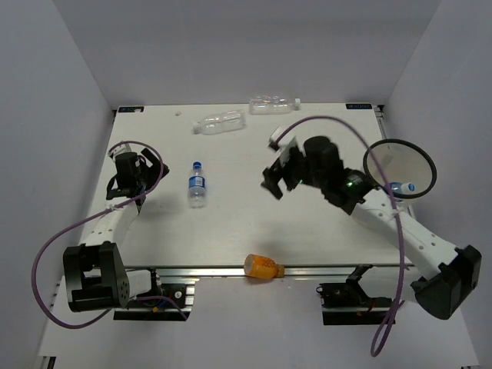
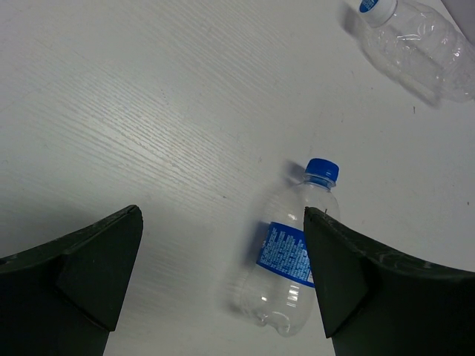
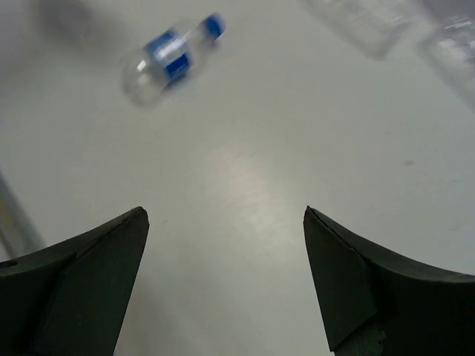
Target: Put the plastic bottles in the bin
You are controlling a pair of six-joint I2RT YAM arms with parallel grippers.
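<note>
A clear bottle with blue cap and blue label (image 1: pixel 197 184) lies on the white table, left of centre. My left gripper (image 1: pixel 154 173) is open and empty just left of it. In the left wrist view the bottle (image 2: pixel 293 256) lies close to the right finger of that gripper (image 2: pixel 223 215). My right gripper (image 1: pixel 270 178) is open and empty over the table's middle (image 3: pixel 224 211), with the labelled bottle (image 3: pixel 167 55) far ahead. Two clear unlabelled bottles (image 1: pixel 219 121) (image 1: pixel 274 103) lie at the back. An orange bottle (image 1: pixel 261 266) lies at the front edge. The bin (image 1: pixel 400 146) at the right holds a blue-capped bottle (image 1: pixel 401 187).
White walls close in the table on the left, back and right. The right arm reaches from its base past the bin. A purple cable (image 1: pixel 330 121) arcs over the right arm, and another (image 1: pixel 46 254) loops by the left arm. One clear bottle (image 2: pixel 415 41) shows at the top right of the left wrist view.
</note>
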